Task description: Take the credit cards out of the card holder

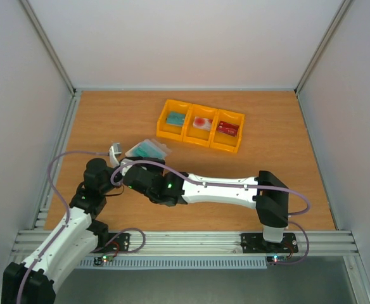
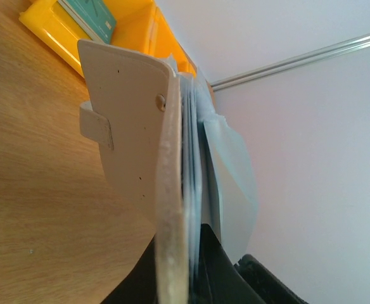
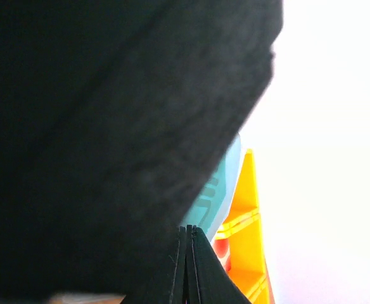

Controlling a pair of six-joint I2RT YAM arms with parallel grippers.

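Observation:
The cream card holder (image 1: pixel 161 151) hangs well above the table at the left, and my left gripper (image 1: pixel 116 154) is shut on its edge. In the left wrist view its cover (image 2: pixel 131 107) and strap tab (image 2: pixel 95 124) stand on edge between my left gripper (image 2: pixel 180 269) jaws, the grey-blue pockets fanned out. A teal credit card (image 1: pixel 147 149) shows in the holder. My right gripper (image 1: pixel 133 168) reaches across to it. Its jaws are shut (image 3: pixel 189 229) and the teal card (image 3: pixel 220 189) runs right into the fingertips. Three more credit cards lie apart: teal (image 1: pixel 175 118), red-and-white (image 1: pixel 203 122), dark red (image 1: pixel 227 128).
The yellow three-compartment tray (image 1: pixel 200 140) stands behind the holder, mid-table, one card in each bin; it also shows as the tray (image 3: pixel 244 209) and the tray (image 2: pixel 134 28) in the wrist views. A large dark blur fills the left of the right wrist view. Metal rails and white walls bound the table.

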